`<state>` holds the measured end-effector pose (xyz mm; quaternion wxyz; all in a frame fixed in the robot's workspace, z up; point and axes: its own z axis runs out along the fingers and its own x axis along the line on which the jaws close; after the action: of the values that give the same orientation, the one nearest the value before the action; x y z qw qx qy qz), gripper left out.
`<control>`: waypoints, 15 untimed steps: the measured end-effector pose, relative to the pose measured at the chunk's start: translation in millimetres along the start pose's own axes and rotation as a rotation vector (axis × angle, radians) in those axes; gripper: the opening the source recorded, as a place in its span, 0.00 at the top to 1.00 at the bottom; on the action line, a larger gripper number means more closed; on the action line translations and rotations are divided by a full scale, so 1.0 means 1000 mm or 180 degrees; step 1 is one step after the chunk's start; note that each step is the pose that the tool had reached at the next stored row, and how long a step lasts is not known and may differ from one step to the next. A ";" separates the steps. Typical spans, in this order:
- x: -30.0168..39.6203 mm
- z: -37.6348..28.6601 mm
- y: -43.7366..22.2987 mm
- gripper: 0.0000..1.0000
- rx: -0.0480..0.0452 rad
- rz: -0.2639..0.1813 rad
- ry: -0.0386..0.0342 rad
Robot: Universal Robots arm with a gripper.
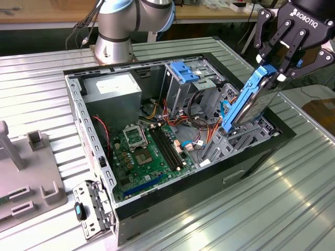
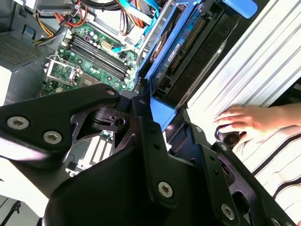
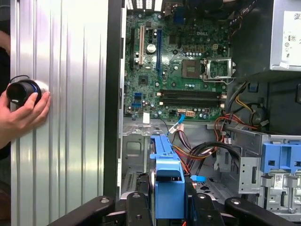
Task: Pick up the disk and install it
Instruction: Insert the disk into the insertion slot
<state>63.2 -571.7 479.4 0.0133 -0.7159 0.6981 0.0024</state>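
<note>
Blue-railed and grey, the disk [image 1: 250, 99] hangs tilted in the gripper [image 1: 276, 67], whose fingers are closed on its upper end. Its lower end dips into the open case [image 1: 84, 112] at the exterior view's right. It seems to be just inside the bay there, though I cannot tell whether it touches the metal.

A thin blue cable [image 1: 225, 112] loops just beside the disk's lower edge. A tangle of red and orange wires [image 1: 201, 107] crowds the space between the bay and the drive cage [image 1: 183, 73], which has blue clips. Deeper in lie the motherboard [image 1: 144, 151] and the power supply [image 1: 112, 89], well apart from the disk.

The case rests on a ribbed metal surface [image 1: 272, 209]. The arm's base [image 1: 112, 31] stands behind the case, and a grey fixture [image 1: 26, 172] sits at the exterior view's left. A loose bracket [image 1: 94, 206] leans by the case's near corner.

In the first wrist view a person's hand [image 3: 21, 117] cups a black knob [image 3: 21, 92] on the surface beside the case.
</note>
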 end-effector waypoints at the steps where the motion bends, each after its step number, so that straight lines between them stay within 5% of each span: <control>1: 0.0000 0.0000 0.0000 0.63 0.0000 0.0000 0.0000; 15: 0.0001 0.0034 0.0000 0.63 0.0000 0.0004 0.0001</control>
<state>63.2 -571.7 476.0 0.0132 -0.7155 0.6985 0.0023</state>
